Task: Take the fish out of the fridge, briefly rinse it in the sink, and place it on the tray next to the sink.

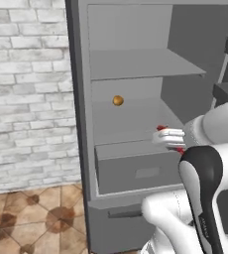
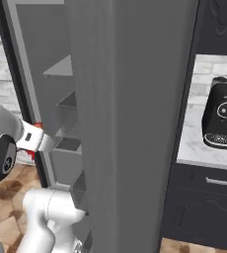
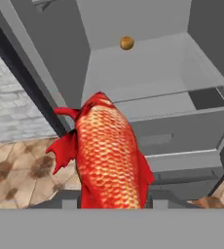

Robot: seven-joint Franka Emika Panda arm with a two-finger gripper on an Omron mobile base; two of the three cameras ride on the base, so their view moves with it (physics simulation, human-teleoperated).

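The fridge side wall fills the middle, its shelves at 9 o'clock. The arm reaches in from 8 o'clock, a red bit of fish at its tip. A black coffee machine stands on the marble worktop at 3 o'clock.

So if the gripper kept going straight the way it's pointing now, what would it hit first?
The gripper, shut on the fish, points into the fridge. Straight on, it would probably meet the grey drawer or the shelf above it; depth is unclear.

Red scaled fish held in the pincer, before the open grey fridge
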